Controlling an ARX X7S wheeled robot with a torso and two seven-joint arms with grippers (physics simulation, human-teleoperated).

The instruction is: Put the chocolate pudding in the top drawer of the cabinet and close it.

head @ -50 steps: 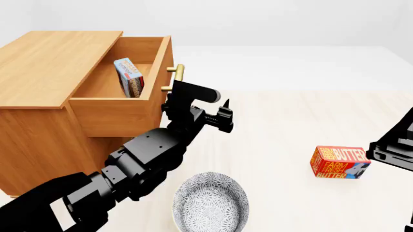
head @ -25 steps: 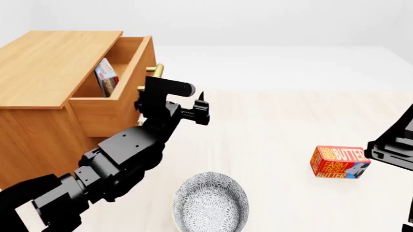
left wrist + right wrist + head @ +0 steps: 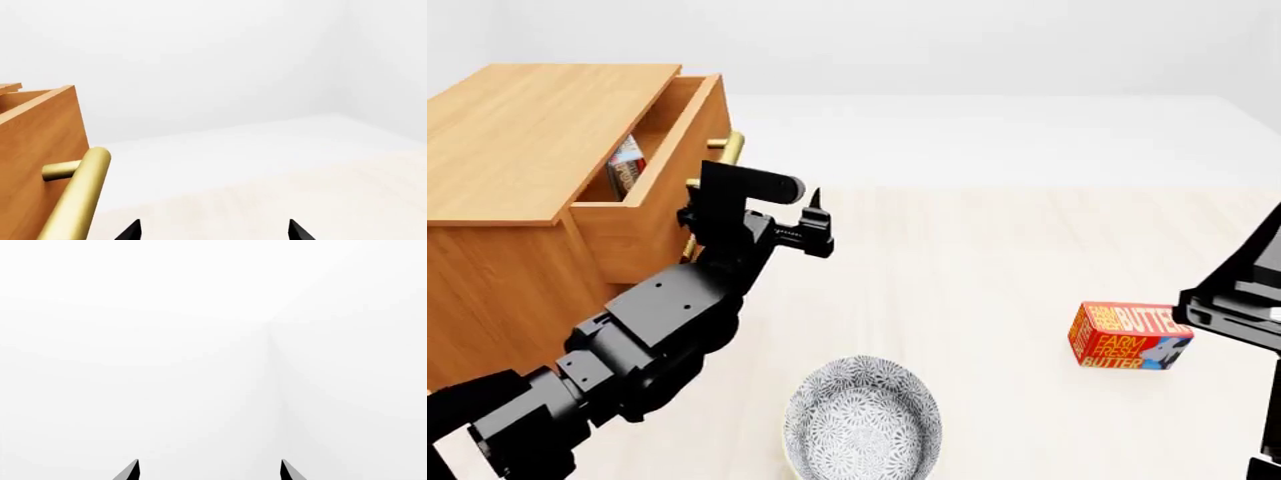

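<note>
The cabinet (image 3: 521,130) stands at the left of the head view. Its top drawer (image 3: 647,235) is pulled out a short way. The chocolate pudding (image 3: 625,165) stands on edge inside it, half hidden under the cabinet top. My left gripper (image 3: 822,228) is open and empty, just right of the drawer front, with the arm's wrist against the brass handle (image 3: 723,150). In the left wrist view the drawer front (image 3: 37,165) and handle (image 3: 77,200) lie beside the open left gripper (image 3: 213,232). My right gripper (image 3: 208,471) is open, facing blank white.
An orange-red butter box (image 3: 1130,336) lies on the pale floor at the right, close to my right arm (image 3: 1234,305). A patterned grey bowl (image 3: 864,420) sits at the front centre, below my left forearm.
The top drawer has slid left into the cabinet, carrying the pudding with it. My left arm moved left along with the drawer front. The right arm and butter box stayed put.
</note>
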